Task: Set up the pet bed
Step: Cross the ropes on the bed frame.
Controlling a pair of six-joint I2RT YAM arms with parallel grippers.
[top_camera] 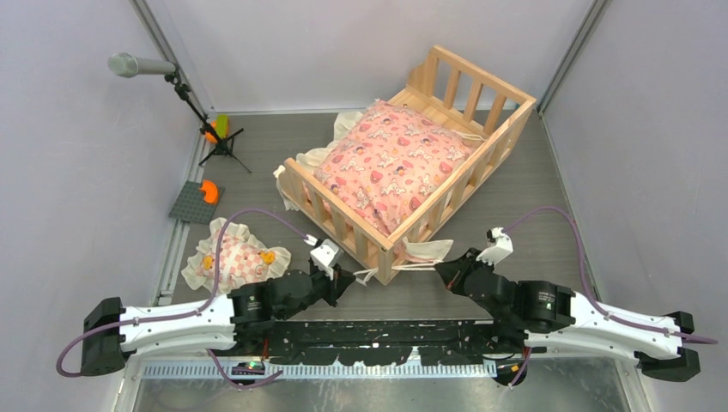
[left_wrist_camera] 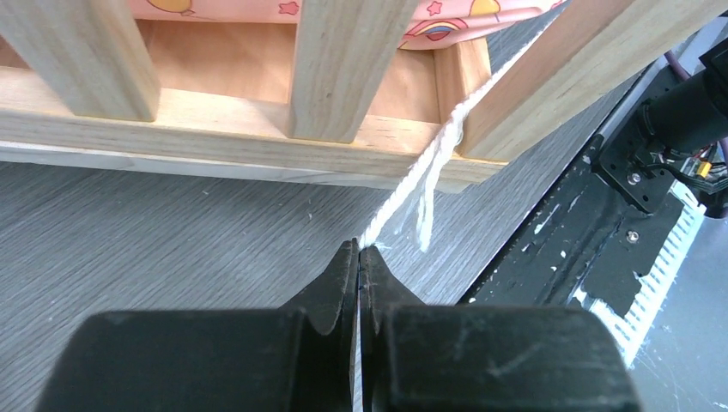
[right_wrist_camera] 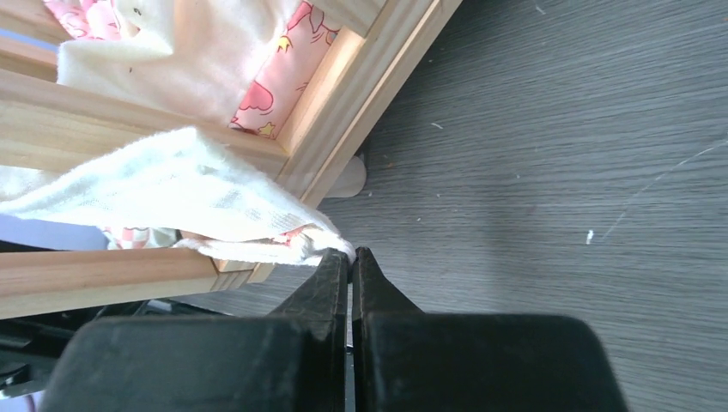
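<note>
Wooden pet bed [top_camera: 352, 225] just beyond left gripper [top_camera: 350, 279], right gripper [top_camera: 439, 268]; cord [left_wrist_camera: 403, 193] in each.

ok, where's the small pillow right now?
Top view, left side: the small pillow lies left of the pet bed, apart from it, just nearer than the grey baseplate.

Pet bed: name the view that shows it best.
Top external: the whole pet bed shows, three railings with the cushion inside. Left wrist shows only slats and a bottom rail; right wrist only one corner.
</note>
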